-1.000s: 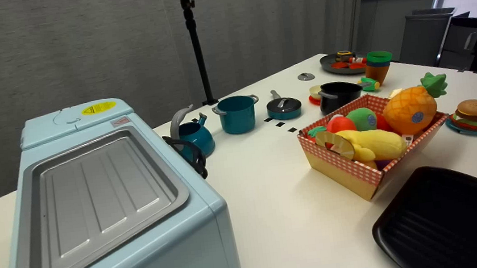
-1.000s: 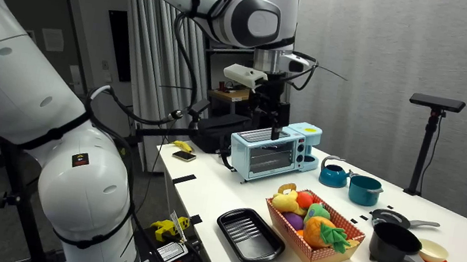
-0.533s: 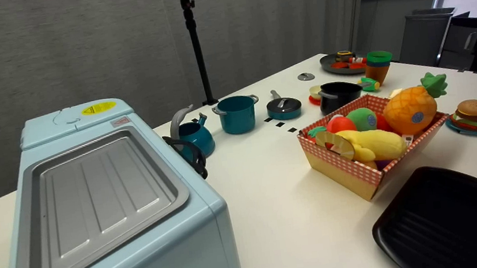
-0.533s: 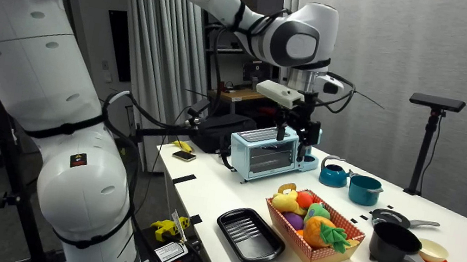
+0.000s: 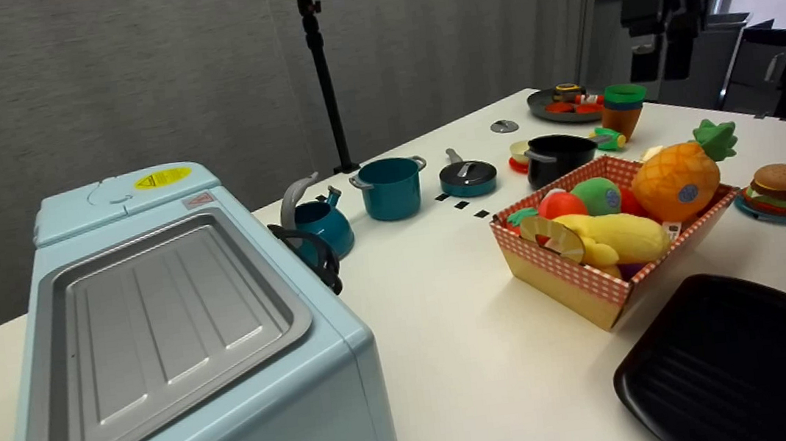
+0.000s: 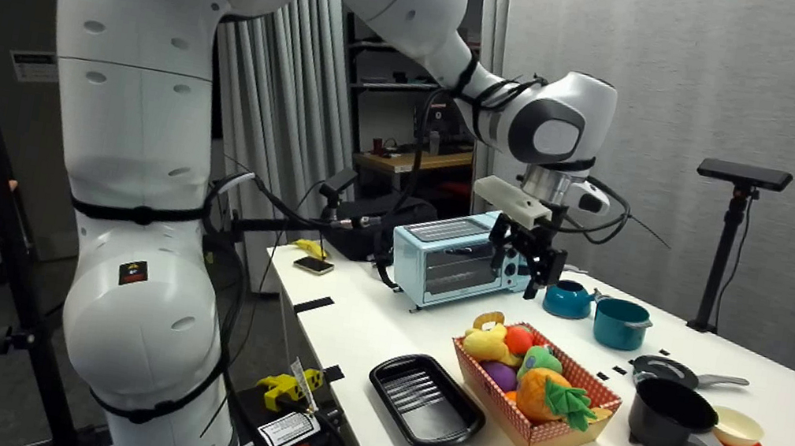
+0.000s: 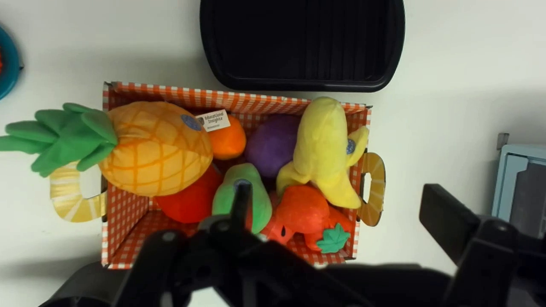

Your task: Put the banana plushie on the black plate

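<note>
The pale yellow banana plushie (image 7: 320, 140) lies in the checkered basket (image 5: 564, 293), at the basket's end beside the cardboard handle, its peel flaps over other plush fruit. It also shows in both exterior views (image 5: 624, 235) (image 6: 486, 344). The black plate (image 7: 264, 42) lies flat on the table alongside the basket and holds nothing; both exterior views show it (image 5: 742, 358) (image 6: 439, 413). My gripper (image 7: 337, 196) is open and empty, fingers wide apart. It hangs above the table near the basket in an exterior view (image 6: 513, 280). It touches nothing.
A plush pineapple (image 7: 158, 149), purple fruit (image 7: 273, 145) and green pear (image 7: 239, 196) crowd the basket. A light blue toaster oven (image 6: 455, 264) stands behind. A kettle (image 6: 567, 299), teal pot (image 6: 619, 324) and black pot (image 6: 671, 422) stand further along. A toy burger (image 5: 780, 190) sits nearby.
The arm has swung away from the toaster oven and lower, toward the basket, and the gripper has turned. It has come into an exterior view from the upper right. Basket, plushie and plate have not moved.
</note>
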Robot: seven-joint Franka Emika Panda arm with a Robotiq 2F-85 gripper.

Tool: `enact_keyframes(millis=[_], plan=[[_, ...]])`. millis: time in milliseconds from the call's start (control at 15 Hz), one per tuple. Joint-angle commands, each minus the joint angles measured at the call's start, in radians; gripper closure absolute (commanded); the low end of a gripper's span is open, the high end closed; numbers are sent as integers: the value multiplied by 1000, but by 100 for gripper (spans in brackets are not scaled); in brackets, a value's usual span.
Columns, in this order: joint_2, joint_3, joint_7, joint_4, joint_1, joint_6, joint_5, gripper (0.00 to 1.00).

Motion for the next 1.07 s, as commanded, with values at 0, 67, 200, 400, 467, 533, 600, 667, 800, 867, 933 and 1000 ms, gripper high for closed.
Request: enact_keyframes(millis=[0, 67, 200, 400, 467, 533, 600, 667, 800, 867, 933, 1000], plan=[[122, 22, -13, 96, -28, 0, 28, 0], [146, 24, -11, 105, -30, 11, 32, 0], [189, 28, -6, 118, -33, 34, 34, 0], [253, 40, -9, 136, -42, 63, 46, 0], [270, 46, -9, 141, -46, 68, 52, 0], [291, 52, -11, 149, -51, 72, 62, 0], [308, 58, -13, 155, -55, 72, 70, 0], [328, 67, -16, 164, -60, 69, 83, 0], [363, 85, -18, 179, -64, 65, 113, 0], [380, 93, -15, 187, -62, 67, 117, 0], [396, 100, -13, 198, -60, 63, 119, 0], [411, 106, -12, 207, -59, 62, 122, 0]])
